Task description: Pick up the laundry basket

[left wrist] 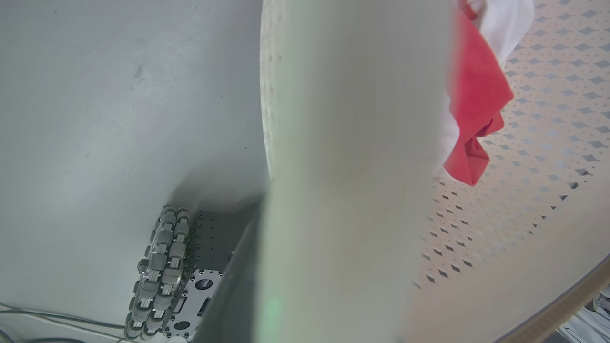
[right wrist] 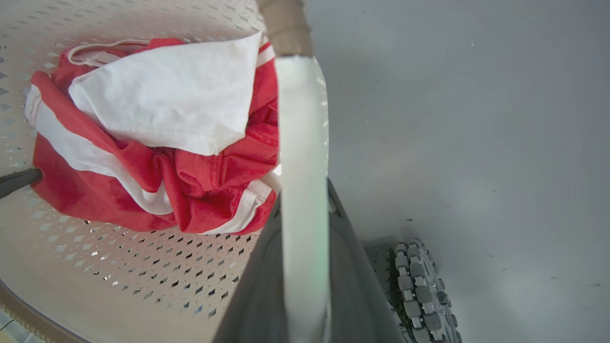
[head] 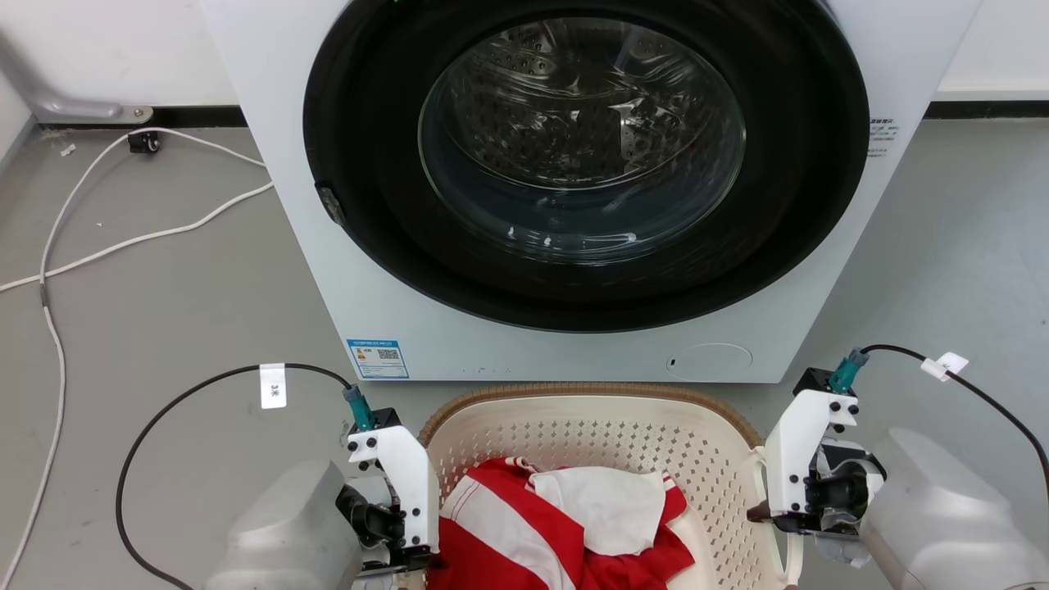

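Observation:
The cream perforated laundry basket [head: 590, 392] sits low in the head view, right in front of the washer, with a red-and-white garment [head: 524, 524] and a white cloth [head: 606, 504] inside. My left gripper [head: 410, 557] hangs at its left rim and my right gripper [head: 778, 516] at its right rim. In the left wrist view a blurred white loop handle [left wrist: 343, 190] fills the middle, with a dark finger [left wrist: 233, 295] beside it. In the right wrist view the other white handle [right wrist: 302, 166] runs between my dark fingers [right wrist: 257, 295], which are closed on it.
A white front-loading washer [head: 574, 164] with its dark round door closed stands just behind the basket. A white cable [head: 123, 238] trails over the grey floor at the left. My base's roller wheels [left wrist: 159, 271] [right wrist: 421, 286] show below the basket's sides.

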